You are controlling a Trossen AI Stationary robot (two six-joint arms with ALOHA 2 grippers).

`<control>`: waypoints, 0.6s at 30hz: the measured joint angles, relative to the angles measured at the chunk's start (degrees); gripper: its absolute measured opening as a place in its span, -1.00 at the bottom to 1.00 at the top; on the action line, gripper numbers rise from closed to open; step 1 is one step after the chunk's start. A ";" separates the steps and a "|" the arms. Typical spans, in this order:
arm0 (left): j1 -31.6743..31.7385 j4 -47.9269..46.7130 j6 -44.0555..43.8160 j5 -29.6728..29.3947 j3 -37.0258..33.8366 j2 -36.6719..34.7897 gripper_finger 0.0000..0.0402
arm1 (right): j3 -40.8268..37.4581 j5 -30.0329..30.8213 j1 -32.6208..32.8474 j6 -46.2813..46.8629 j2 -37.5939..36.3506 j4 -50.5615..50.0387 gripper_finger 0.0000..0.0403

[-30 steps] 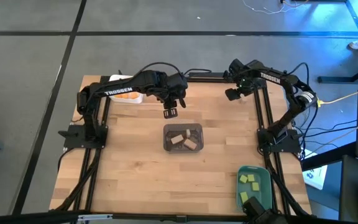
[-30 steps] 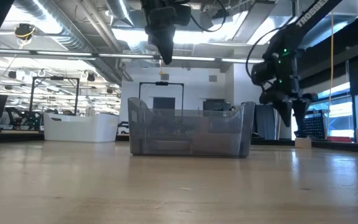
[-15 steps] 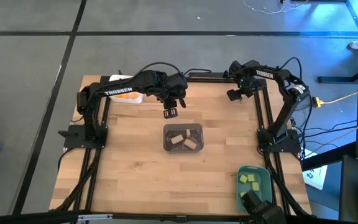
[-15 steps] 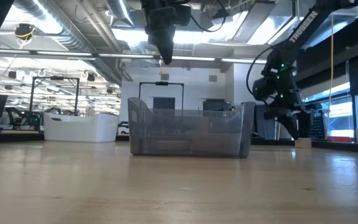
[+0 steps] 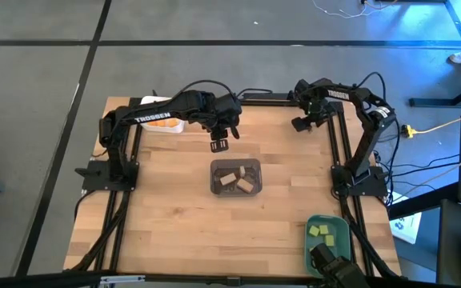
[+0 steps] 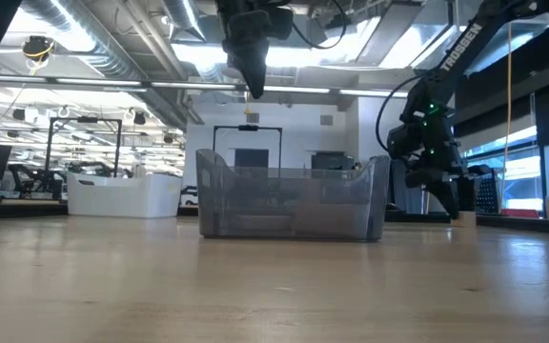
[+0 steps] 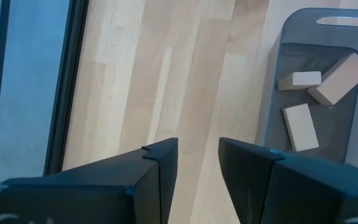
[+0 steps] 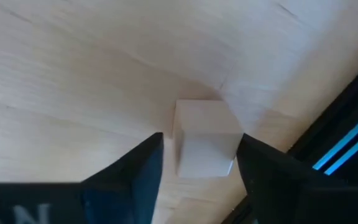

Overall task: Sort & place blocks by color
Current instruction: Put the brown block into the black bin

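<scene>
Grey tray (image 5: 236,165), teal tray (image 5: 337,228), white tray (image 5: 171,127)

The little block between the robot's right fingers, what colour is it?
Pale tan wood. The block shows best in the right wrist view, sitting on the table between the open fingers.

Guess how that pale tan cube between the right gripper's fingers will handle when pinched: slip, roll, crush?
The pale tan cube looks like solid wood with flat faces, so probably stiff and unlikely to roll. Its smooth faces might slip or twist if the right gripper closes off-centre. Likely light, so it may skid on the table when nudged.

bright even overhead light, blue glow far right of floor, right wrist view blurred
</scene>
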 joint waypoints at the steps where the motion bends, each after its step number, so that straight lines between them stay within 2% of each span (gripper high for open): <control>1: 0.00 0.00 0.02 0.00 0.00 0.00 -0.46 | 0.00 0.01 0.00 -0.35 0.00 -0.01 -0.05; 7: 0.00 -0.01 0.06 0.00 0.00 0.00 -0.46 | 0.10 0.10 0.00 -2.71 -0.02 -0.03 -0.39; 13: 0.00 -0.20 0.08 -0.01 0.00 0.00 -0.46 | 2.93 0.04 0.00 -6.97 -0.01 -1.24 -0.39; 18: 0.00 -0.79 0.10 -0.02 0.00 0.00 -0.46 | 8.69 0.04 1.56 -10.01 -0.04 -7.49 -0.39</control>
